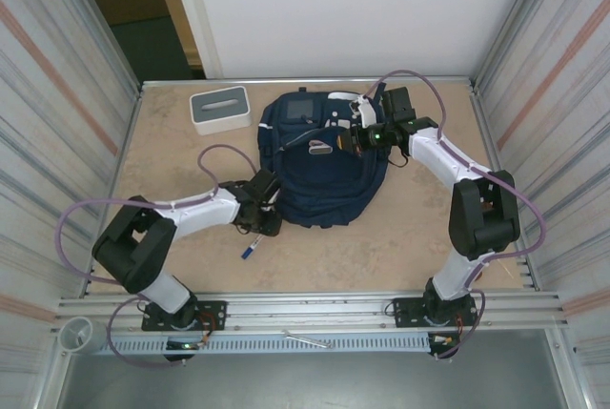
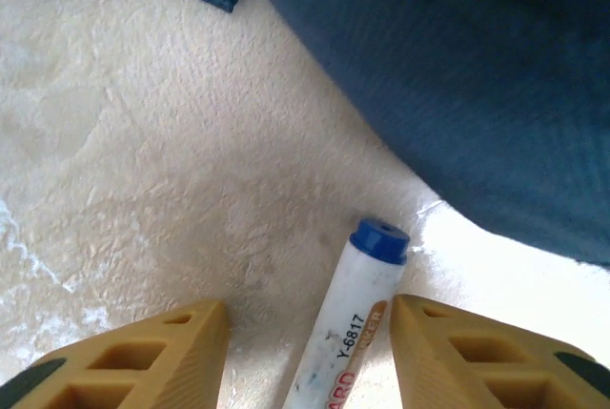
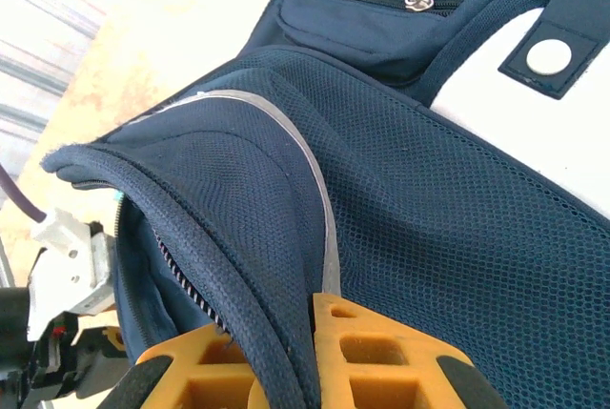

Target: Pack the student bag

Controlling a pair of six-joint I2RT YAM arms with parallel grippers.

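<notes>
Left tool [image 2: 307, 333] is down at the bench [image 2: 143, 142], its 2 yellow fingers spread wide. A white marker [image 2: 343, 323] with a blue cap lies in the gap. It sits off-centre, nearly against the finger on the right of the wrist view. The marker's long axis runs along the gap, and the butt end points away at the student bag [image 1: 319, 166], just beyond it.

The bag sits mid-bench, towards the far edge, with the marker off its near-left corner. At the bag's far-right side, the right tool [image 3: 272, 347] is clamped on the zip-edged rim, holding that flap up.

The left arm is plainly the nearer 1 to the marker. My read: squeeze across the barrel next, then carry it far-right to the raised rim. That off-centre barrel could roll as the fingers meet it.
</notes>
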